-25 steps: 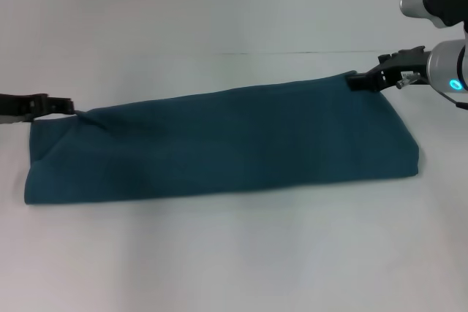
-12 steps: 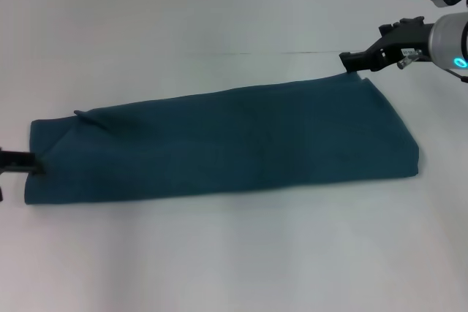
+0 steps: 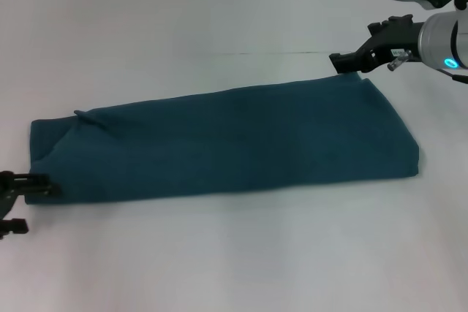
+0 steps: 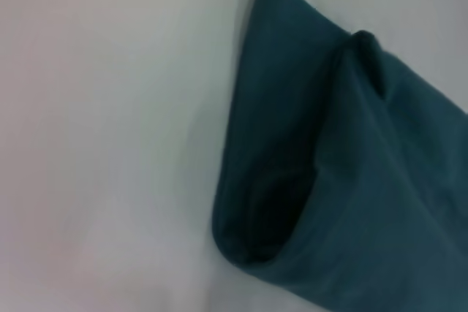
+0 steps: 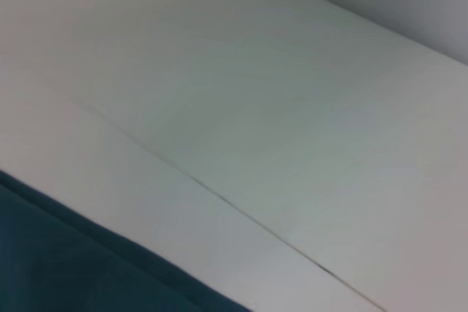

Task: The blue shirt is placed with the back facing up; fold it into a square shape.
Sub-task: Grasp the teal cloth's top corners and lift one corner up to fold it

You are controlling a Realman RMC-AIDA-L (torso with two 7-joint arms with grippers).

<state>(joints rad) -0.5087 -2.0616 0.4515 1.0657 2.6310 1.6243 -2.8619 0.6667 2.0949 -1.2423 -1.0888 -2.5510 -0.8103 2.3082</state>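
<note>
One blue shirt (image 3: 227, 140), two grippers, one white table (image 3: 234, 253).

Shirt: dark teal, plain soft matte fabric, no print. It lies folded into one long band across the table's middle, running from 9 o'clock to 3 o'clock, with the right end sitting a bit farther back than the left. Edges are mostly straight; the right end is a slanted edge and the near edge is a clean line. There is one small pucker on the far edge near the left end. The left wrist view shows that end (image 4: 307, 180) as stacked layers with a dark open pocket between them and soft rounded corners.

Left gripper (image 3: 20, 208): black, at 8 o'clock, low at the edge of the head view. Two fingers are spread apart, holding nothing; the upper fingertip sits right at the shirt's near left corner, and I can't tell if it touches.

Right gripper (image 3: 345, 62): black fingers on a silver-grey wrist with one lit cyan ring, at 2 o'clock, just past the shirt's far right corner. It holds no cloth. Can't tell how wide the fingers stand.

Table: smooth, white, with one thin dark seam line running across the far side. The right wrist view shows that seam (image 5: 241, 213) plus a strip of shirt edge (image 5: 80, 268).
</note>
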